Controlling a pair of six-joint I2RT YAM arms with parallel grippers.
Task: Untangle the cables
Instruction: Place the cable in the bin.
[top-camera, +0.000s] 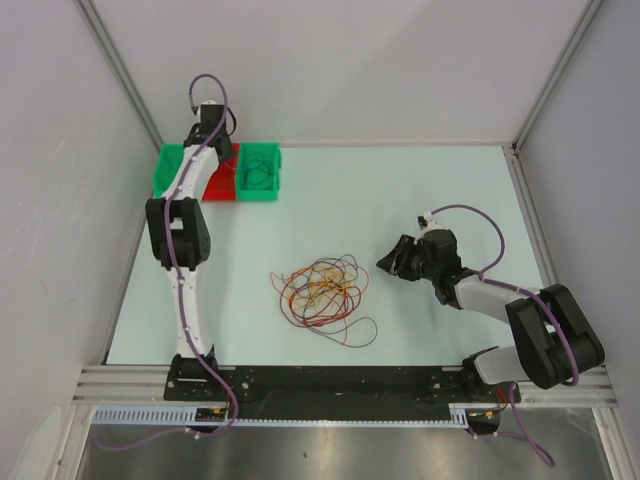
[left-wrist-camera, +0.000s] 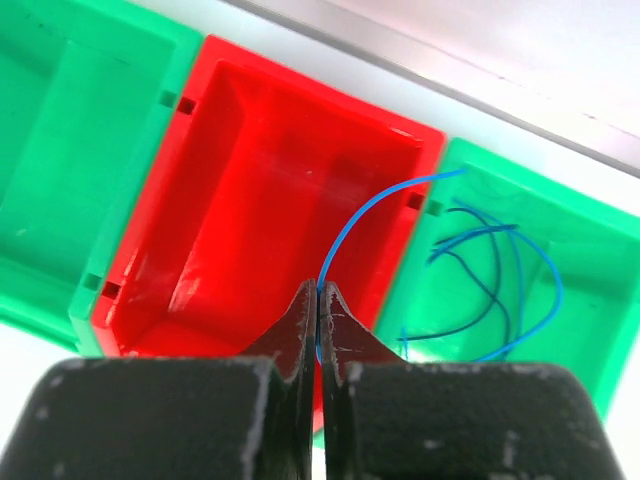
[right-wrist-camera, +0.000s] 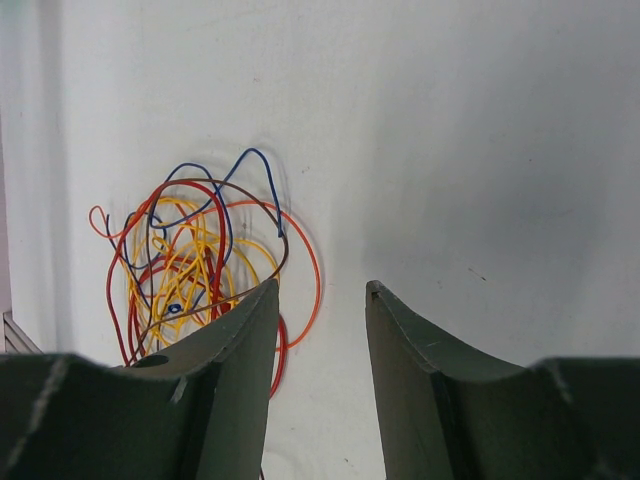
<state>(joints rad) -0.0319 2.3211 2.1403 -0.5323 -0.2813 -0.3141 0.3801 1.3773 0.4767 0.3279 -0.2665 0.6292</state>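
Observation:
A tangle of thin red, orange, yellow and blue cables (top-camera: 322, 292) lies on the table's middle; it also shows in the right wrist view (right-wrist-camera: 190, 265). My left gripper (left-wrist-camera: 318, 295) is shut on a thin blue cable (left-wrist-camera: 360, 205), held above the red bin (left-wrist-camera: 270, 190); the cable arcs toward the right green bin (left-wrist-camera: 560, 330), where several blue cables (left-wrist-camera: 500, 280) lie. In the top view my left gripper (top-camera: 222, 140) is over the bins. My right gripper (right-wrist-camera: 320, 290) is open and empty, just right of the tangle, also in the top view (top-camera: 392, 262).
Three bins stand at the back left: a green one (top-camera: 168, 172), the red one (top-camera: 222, 188), and a green one (top-camera: 262, 176). White walls and metal frame posts surround the table (top-camera: 440, 200). A black rail (top-camera: 330, 382) runs along the near edge.

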